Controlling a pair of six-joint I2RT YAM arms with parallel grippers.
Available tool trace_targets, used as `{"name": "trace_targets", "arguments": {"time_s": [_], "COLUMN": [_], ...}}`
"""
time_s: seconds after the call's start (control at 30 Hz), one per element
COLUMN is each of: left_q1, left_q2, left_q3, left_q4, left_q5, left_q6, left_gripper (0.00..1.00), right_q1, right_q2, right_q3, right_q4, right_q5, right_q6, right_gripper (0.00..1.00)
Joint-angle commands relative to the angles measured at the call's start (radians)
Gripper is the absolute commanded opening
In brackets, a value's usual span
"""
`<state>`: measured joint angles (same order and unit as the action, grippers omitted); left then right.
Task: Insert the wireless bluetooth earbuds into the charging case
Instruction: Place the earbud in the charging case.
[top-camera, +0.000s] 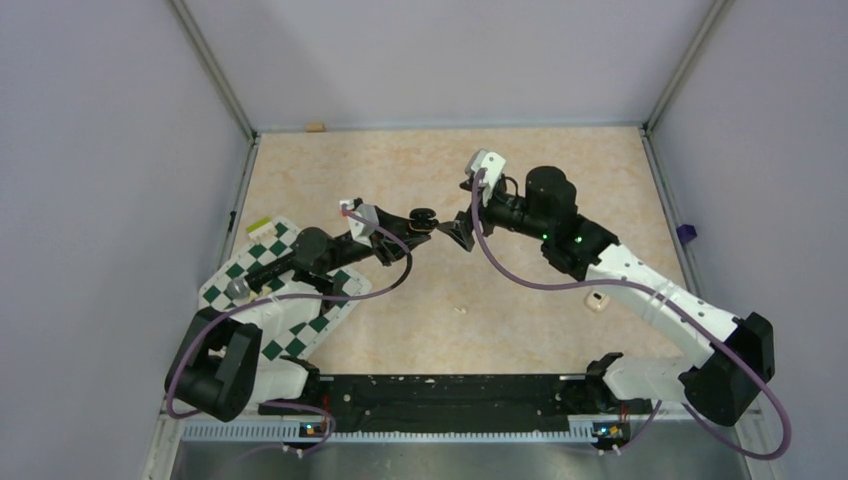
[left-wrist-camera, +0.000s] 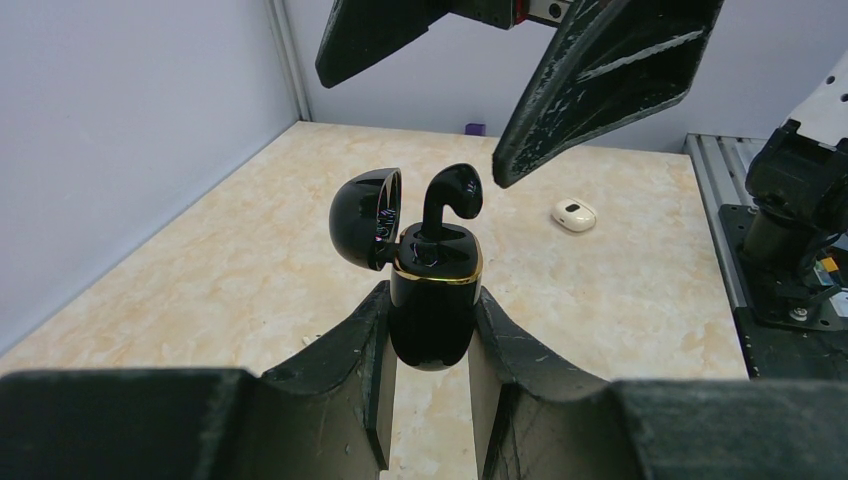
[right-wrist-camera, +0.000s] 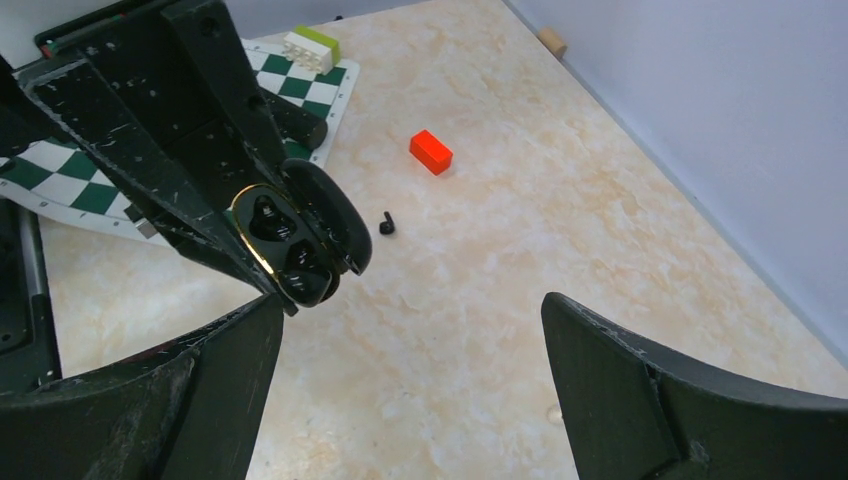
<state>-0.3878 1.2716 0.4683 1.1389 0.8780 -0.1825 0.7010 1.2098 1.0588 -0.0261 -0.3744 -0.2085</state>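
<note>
Closest in, the left gripper (left-wrist-camera: 430, 335) is clenched on the small glossy black charging case with a gold rim (left-wrist-camera: 434, 280), fingers pressed to both its sides, holding it upright above the table. The case's rounded black lid (left-wrist-camera: 360, 215) is swung open to one side. In the case stands one glossy black earbud (left-wrist-camera: 450, 195), stem down in its well, head poking clear above the rim. From the right wrist view, I can't tell what sits in the other well.

Just beyond, the right gripper (right-wrist-camera: 410, 310) hovers over the case, jaws spread wide, grasping nothing.

On the beige marbled table (right-wrist-camera: 520, 220) lies a loose tiny black earbud (right-wrist-camera: 387, 222), then a small red block (right-wrist-camera: 431, 152). Farther off are the green-and-white chequered mat (right-wrist-camera: 300, 85) and a small cream-white rounded pod (left-wrist-camera: 574, 214).
</note>
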Motion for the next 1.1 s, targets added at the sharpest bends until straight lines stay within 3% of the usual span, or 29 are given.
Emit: {"name": "trace_targets", "arguments": {"time_s": [0.0, 0.7, 1.07], "left_q1": [0.001, 0.001, 0.002], "left_q2": [-0.022, -0.026, -0.032], "left_q3": [0.0, 0.006, 0.016], "left_q4": [0.031, 0.026, 0.015], "left_q5": [0.017, 0.034, 0.047], "left_q6": [0.005, -0.003, -0.011], "left_gripper": [0.0, 0.0, 0.0], "right_q1": [0.019, 0.058, 0.048], "right_q2": [0.002, 0.037, -0.021], "right_q3": [0.015, 0.034, 0.1], "right_q4": [0.075, 0.063, -0.01], "right_q5": [0.087, 0.09, 0.045], "right_q6": [0.015, 0.016, 0.038], "right_gripper": [0.99, 0.99, 0.99]}}
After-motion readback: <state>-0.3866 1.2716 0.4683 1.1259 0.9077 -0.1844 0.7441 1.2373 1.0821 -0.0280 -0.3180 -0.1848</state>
